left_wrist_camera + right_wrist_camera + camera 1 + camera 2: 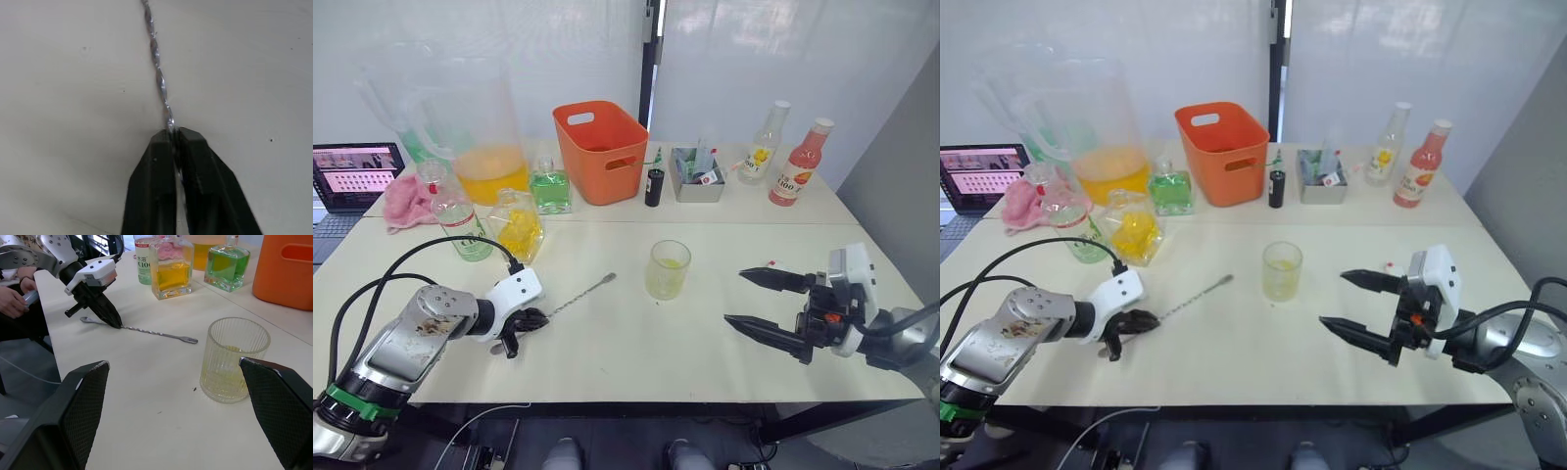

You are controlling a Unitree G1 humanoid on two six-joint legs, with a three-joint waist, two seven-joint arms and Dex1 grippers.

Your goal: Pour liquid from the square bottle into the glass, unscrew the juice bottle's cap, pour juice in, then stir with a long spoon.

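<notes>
The ribbed glass [668,269] stands mid-table with a little yellow liquid in it. A long twisted-stem spoon [579,294] lies on the table to its left. My left gripper [540,316] is shut on the spoon's stem [159,73] near its left end. To the right of the glass, my right gripper [734,297] hangs open and empty well above the table. The square bottle [519,225] with yellow liquid stands at the back left, a green one [550,188] behind it. Two capped juice bottles, one red [800,166] and one clear [764,144], stand back right.
An orange bin [600,152], a big pitcher [475,127] of orange liquid, a plastic bottle [460,220], a pink cloth [406,201] and a laptop [352,176] crowd the back left. A grey tray [697,176] sits behind the glass. A person's hand [12,296] rests beyond the table's left end.
</notes>
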